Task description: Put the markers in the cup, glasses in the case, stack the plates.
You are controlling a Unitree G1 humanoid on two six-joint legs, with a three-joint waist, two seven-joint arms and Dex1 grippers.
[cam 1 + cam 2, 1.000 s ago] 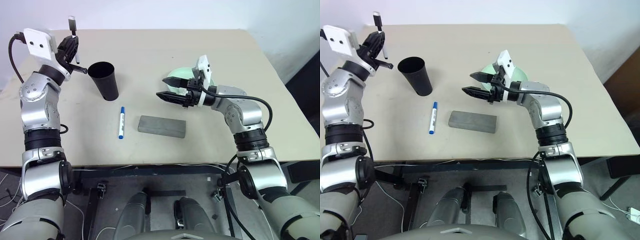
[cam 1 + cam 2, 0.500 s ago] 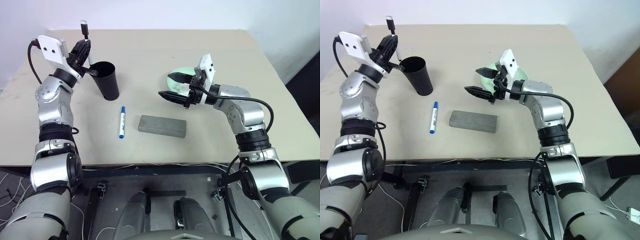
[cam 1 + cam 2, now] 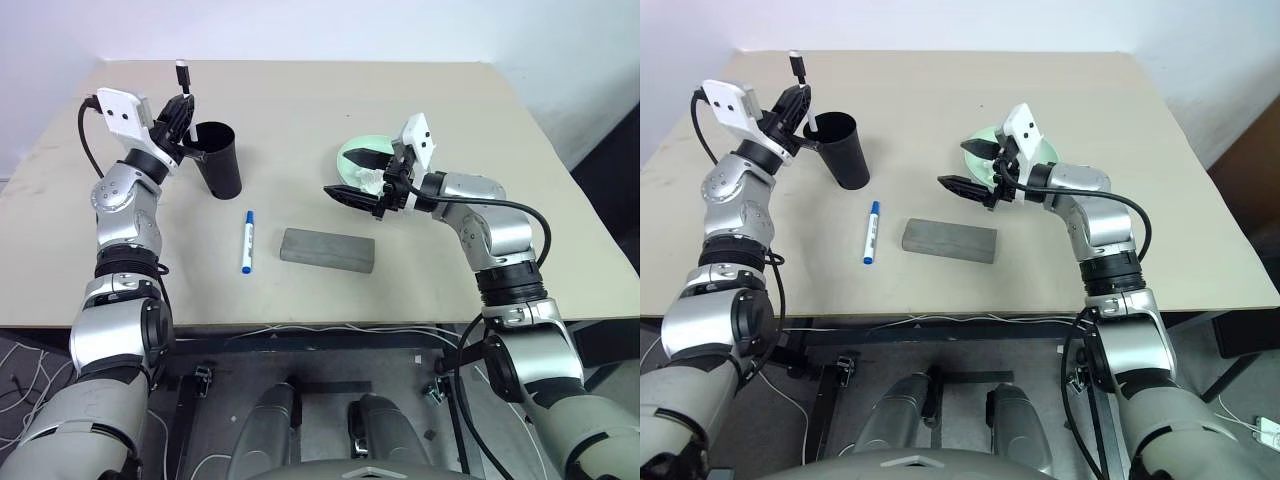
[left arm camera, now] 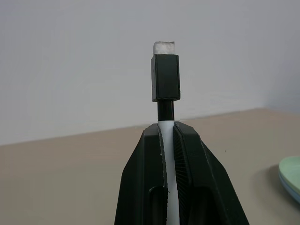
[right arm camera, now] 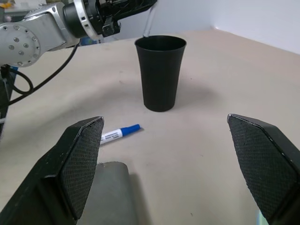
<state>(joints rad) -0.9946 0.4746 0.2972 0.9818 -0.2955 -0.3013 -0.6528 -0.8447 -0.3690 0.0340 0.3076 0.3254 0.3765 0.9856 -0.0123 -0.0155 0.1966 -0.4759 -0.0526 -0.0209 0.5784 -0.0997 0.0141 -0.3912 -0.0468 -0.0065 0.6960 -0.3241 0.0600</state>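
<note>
**Claw brings a marker to the cup; much of the tidying is left**

Clamped in the left claw point(image 3: 181, 100) is a slim white marker with a black cap point(image 4: 165, 77), held upright with its cap pointing up, just beside the rim of the black cup point(image 3: 218, 158). Its lower end is seen at the cup's mouth, though whether it is already inside cannot be told. By the look of it, this marker is about to be dropped in and has not yet been let go.

A second marker, the blue-capped one point(image 3: 246, 243), is seen lying flat on the desk point(image 3: 300, 110), below the cup and well apart from the left claw. It is judged still to be picked up.

The right claw point(image 3: 972, 167) is held with its jaws spread wide and nothing between them, hovering above the desk. Just behind it the mint-green plate point(image 3: 362, 152) is seen, with something white on it; a blue edge shows beneath the green rim in the left wrist view, so the plates may already be stacked, though that cannot be confirmed.

The grey case point(image 3: 327, 250) lies closed, below the right claw and a little toward the cup. Whether the glasses are inside it cannot be told.
</note>
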